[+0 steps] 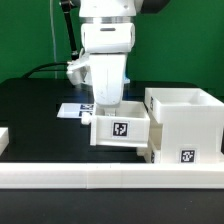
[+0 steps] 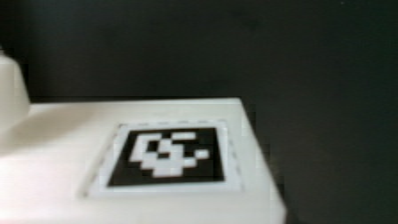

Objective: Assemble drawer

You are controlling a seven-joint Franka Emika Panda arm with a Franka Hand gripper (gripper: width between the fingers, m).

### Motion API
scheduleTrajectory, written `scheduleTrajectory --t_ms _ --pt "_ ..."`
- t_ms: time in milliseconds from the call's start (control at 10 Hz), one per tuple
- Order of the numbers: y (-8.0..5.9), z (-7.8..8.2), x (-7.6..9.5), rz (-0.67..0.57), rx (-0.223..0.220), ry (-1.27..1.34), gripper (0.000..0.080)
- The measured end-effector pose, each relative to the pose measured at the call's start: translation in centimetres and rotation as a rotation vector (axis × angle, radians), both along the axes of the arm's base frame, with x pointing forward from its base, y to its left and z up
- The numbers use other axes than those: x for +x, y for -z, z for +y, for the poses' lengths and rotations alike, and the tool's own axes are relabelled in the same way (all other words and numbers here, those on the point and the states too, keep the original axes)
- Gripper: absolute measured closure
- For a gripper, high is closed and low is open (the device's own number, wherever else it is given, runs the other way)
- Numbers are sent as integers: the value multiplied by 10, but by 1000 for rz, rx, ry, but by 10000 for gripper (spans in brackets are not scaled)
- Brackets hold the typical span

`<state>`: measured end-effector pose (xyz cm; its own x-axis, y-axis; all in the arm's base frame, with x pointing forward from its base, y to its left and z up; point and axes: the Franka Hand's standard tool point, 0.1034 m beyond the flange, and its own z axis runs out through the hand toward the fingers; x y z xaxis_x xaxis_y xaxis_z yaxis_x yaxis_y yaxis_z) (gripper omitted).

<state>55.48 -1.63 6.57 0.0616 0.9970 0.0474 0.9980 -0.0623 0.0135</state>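
A small white drawer tray (image 1: 121, 131) with a square tag on its near face is held up above the black table by my gripper, against the left wall of the large white case (image 1: 186, 125). The case stands with its opening upward and has a tag low on its near face. My gripper (image 1: 107, 107) reaches straight down onto the tray's far left part. The wrist view is blurred and shows a white tagged face (image 2: 169, 155) very close, with no fingers in it. The gripper is shut on the tray.
A long low white rail (image 1: 100, 180) runs along the front of the table. The marker board (image 1: 72, 110) lies flat behind the tray, on the exterior view's left. A white piece (image 1: 3, 138) is cut off at the left edge. Black cables hang behind the arm.
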Motion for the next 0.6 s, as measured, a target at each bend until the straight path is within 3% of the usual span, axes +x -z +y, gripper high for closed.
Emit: scheduleTrajectory --t_ms 600 --pt "7 7 -6 -1 6 -10 757"
